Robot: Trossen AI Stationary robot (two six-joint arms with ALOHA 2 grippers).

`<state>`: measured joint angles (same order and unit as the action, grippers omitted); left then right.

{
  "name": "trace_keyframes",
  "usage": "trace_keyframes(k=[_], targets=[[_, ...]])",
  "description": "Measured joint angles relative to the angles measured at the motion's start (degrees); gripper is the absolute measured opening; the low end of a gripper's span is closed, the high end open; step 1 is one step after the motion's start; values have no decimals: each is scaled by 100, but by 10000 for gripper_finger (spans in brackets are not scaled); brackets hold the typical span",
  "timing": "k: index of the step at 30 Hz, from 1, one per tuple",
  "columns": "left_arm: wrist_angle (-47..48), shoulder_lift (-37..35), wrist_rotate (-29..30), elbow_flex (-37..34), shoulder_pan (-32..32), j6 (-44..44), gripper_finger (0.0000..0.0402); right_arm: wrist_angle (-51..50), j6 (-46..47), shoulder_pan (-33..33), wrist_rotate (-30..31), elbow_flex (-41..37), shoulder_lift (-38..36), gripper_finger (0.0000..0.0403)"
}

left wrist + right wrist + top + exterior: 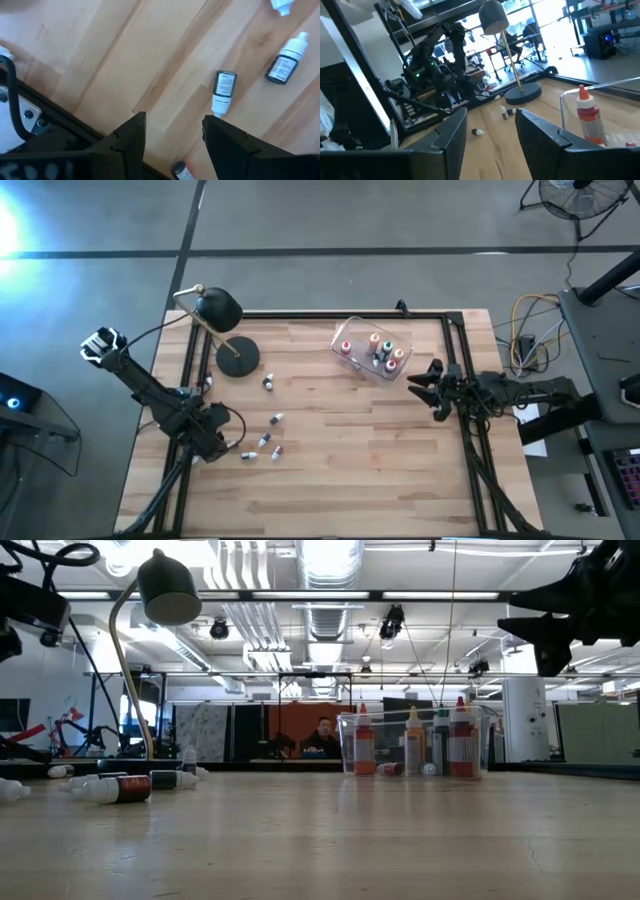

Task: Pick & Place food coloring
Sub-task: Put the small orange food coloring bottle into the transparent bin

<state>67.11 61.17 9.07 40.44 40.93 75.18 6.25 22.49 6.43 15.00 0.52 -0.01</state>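
Note:
Several small food coloring bottles (265, 440) lie on their sides on the wooden table, left of centre. My left gripper (222, 442) hangs open, pointing down, just left of them. In the left wrist view a dark-labelled bottle (222, 92) lies just beyond its fingertips (173, 119), and a red-tipped one (182, 171) shows low between the fingers. More bottles stand upright in a clear tub (372, 352) at the far right. My right gripper (425, 390) is held level and open at the right edge, near the tub, with nothing between its fingers (491, 114).
A black desk lamp (225, 315) stands at the far left, its round base (238, 357) on the table beside two bottles. Black frame rails (455, 340) run along the table's edges. The near right of the table is bare wood.

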Motion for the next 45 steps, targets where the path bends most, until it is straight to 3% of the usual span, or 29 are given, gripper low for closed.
trace_keyframes(k=[16,29,35,39,45], targets=[[-109,12,248,-36,0,-145,169,-23,-3,5,5,2,435,156],[-111,10,230,-38,7,46,169,724,2,-8,168,48,371,151],[-142,8,162,48,28,-96,169,1088,-1004,-55,693,54,372,149],[-302,8,-77,72,163,-517,169,1237,-2363,-59,-248,61,279,153],[-754,29,-97,48,370,-570,169,760,-2087,-57,-634,58,227,155]])
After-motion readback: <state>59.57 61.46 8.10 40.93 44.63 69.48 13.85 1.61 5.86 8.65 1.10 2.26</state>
